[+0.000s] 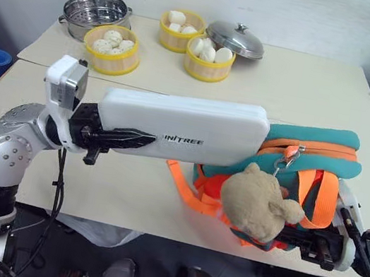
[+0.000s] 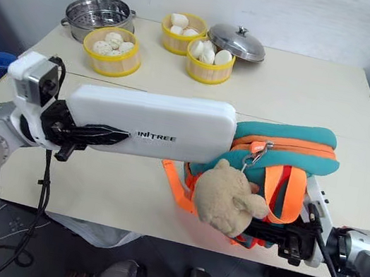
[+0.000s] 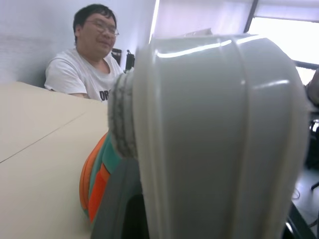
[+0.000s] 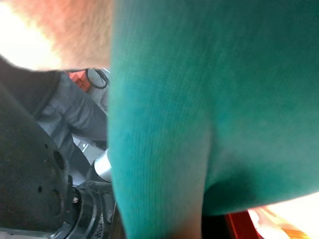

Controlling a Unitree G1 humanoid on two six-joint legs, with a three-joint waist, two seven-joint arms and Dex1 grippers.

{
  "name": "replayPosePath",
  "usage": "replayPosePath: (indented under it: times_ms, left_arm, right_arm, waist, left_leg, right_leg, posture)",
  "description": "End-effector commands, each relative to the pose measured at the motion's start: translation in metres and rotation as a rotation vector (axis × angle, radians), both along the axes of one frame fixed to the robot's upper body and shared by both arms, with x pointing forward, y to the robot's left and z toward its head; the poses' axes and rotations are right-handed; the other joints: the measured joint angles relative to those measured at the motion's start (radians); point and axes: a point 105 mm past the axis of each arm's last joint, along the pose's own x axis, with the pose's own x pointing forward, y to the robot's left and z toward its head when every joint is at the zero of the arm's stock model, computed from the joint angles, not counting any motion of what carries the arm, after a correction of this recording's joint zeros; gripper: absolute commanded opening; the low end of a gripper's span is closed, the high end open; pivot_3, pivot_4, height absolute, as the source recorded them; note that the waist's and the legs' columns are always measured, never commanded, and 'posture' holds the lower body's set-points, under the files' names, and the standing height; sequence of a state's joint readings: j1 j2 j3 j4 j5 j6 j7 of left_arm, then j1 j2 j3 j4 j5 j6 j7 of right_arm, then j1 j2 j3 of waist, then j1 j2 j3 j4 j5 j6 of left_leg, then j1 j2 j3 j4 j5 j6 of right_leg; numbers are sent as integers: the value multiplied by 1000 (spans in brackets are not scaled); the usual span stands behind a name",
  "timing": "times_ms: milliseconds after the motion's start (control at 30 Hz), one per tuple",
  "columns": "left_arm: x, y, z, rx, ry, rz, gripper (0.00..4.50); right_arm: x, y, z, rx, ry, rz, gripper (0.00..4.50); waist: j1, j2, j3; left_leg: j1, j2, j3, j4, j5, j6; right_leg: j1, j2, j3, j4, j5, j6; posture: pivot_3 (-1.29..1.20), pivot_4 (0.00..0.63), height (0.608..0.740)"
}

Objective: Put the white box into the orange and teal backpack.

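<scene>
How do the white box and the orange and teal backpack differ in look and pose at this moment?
The white box is flat, glossy and hard-edged, while the orange and teal backpack is soft and bulgy. The box is held above the table by the left gripper; the backpack is held on the table by the right gripper. The box is plain apart from small lettering; the backpack carries straps and a plush bear. Both lie lengthwise, side to side.

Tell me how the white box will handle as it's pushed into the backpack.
The white box stays straight though the left gripper holds one end, so it is probably stiff. Its glossy shell may slip. The orange and teal backpack looks soft and may give way.
</scene>
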State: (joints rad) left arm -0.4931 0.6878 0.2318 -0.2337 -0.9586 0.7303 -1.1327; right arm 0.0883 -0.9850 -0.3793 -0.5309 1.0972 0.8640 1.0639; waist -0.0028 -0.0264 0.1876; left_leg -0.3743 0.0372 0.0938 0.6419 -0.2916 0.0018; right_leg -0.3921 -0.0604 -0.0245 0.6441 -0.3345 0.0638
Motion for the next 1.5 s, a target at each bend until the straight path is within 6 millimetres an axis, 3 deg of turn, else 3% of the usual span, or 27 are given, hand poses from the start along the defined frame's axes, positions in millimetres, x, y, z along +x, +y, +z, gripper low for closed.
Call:
replayPosePath:
  times_ms: [33, 100, 267, 433, 533, 567, 633, 733, 833, 933, 1067, 1167, 1300, 1433, 1500]
  left_arm:
    - [38, -48, -2, 281, -387, 111, 1236]
    - [48, -67, 3, 289, -425, 119, 1236]
    - [44, -114, -19, 374, -450, -52, 1236]
    - [67, -157, -24, 300, -365, 21, 1236]
    - [73, -169, -31, 290, -319, 28, 1236]
    - [76, -169, -34, 290, -294, 37, 1236]
    - [80, -165, -39, 284, -254, 41, 1958]
    - [66, -154, -27, 178, -255, -48, 2751]
    - [62, -134, -17, 107, -280, -70, 3618]
    - [64, -103, -19, 143, -330, -71, 4453]
    - [80, -51, -18, 251, -374, 74, 4453]
    - [62, -29, -3, 265, -404, 70, 4453]
    - [17, -36, -9, 288, -416, -84, 4453]
    - [5, -49, -6, 247, -405, -95, 4453]
    - [0, -65, -10, 222, -411, -141, 4453]
  right_arm:
    - [1, 5, 2, 14, -33, 16, 16]
    - [2, 5, 1, 13, -34, 12, 16]
    - [5, 5, -1, 11, -33, 3, 16]
    - [7, 5, -5, 8, -39, -11, 16]
    - [9, 7, -6, 7, -45, -18, 16]
    - [9, 8, -6, 6, -48, -23, 16]
    - [11, 9, -7, 4, -62, -40, 0]
    - [14, 8, -7, 7, -93, -77, 0]
    - [20, 7, -4, 30, -134, -130, 0]
    - [24, 7, -3, 38, -169, -161, 0]
    - [30, 8, -1, 65, -201, -197, 0]
    - [33, 7, -2, 74, -191, -210, 0]
    - [36, 8, -8, 39, -185, -196, 0]
    - [39, 6, -11, 8, -190, -188, 0]
    - [40, 5, -13, 2, -187, -183, 0]
  waist:
    - [0, 0, 0]
    - [25, -1, 0]
    - [16, -1, 0]
    - [25, -1, 0]
    - [22, -1, 0]
    - [21, -1, 0]
    - [20, 0, 0]
    - [14, 0, 0]
    - [4, 0, 0]
    - [-3, 0, 0]
    - [-2, 0, 0]
    - [-2, 0, 0]
    - [3, 0, 0]
    - [2, 0, 0]
    - [2, 0, 0]
  left_leg:
    - [0, 0, 0, 0, 0, 0]
    - [-2, -1, -2, 5, 0, 1]
    - [-3, -3, 3, 6, -2, 4]
    - [-9, -3, 1, 9, -2, 4]
    - [-11, -3, 1, 12, -3, 9]
    - [-11, -3, 1, 12, -3, 10]
    - [-11, -3, 0, 12, -3, 10]
    - [-11, -3, 0, 11, -2, 10]
    - [-11, -3, 0, 11, 0, 5]
    - [-11, -3, 0, 11, 1, 4]
    - [-10, -3, 0, 11, 1, 4]
    - [-11, -3, 0, 11, 1, 4]
    - [-12, -5, -2, 11, -1, 6]
    - [-12, -7, -1, 12, -2, 9]
    - [-11, -7, -1, 12, -3, 11]
  right_leg:
    - [0, 0, 0, 0, 0, 0]
    - [1, 2, -2, -1, 1, 2]
    - [0, -1, 4, -3, 3, 6]
    - [-3, 0, 2, -5, 4, 7]
    - [-3, -1, 3, -6, 6, 10]
    - [-3, -1, 3, -6, 6, 11]
    - [-3, -1, 3, -6, 6, 11]
    - [-3, -1, 3, -5, 6, 11]
    - [-3, -1, 2, -5, 6, 11]
    - [-4, -1, 3, -4, 6, 11]
    - [-4, -1, 3, -2, 6, 10]
    - [-4, -2, 2, -3, 6, 10]
    - [-4, -5, 2, -2, 6, 11]
    - [-3, -8, 2, -4, 6, 11]
    - [-2, -8, 2, -5, 7, 12]
  posture:
    - [0, 150, 740]
    - [0, 150, 740]
    - [0, 150, 740]
    - [0, 150, 740]
    - [0, 150, 740]
    - [0, 150, 740]
    - [0, 150, 740]
    - [0, 150, 740]
    - [0, 150, 740]
    - [0, 150, 740]
    - [0, 150, 740]
    - [0, 150, 740]
    - [0, 150, 740]
    - [0, 150, 740]
    - [0, 150, 740]
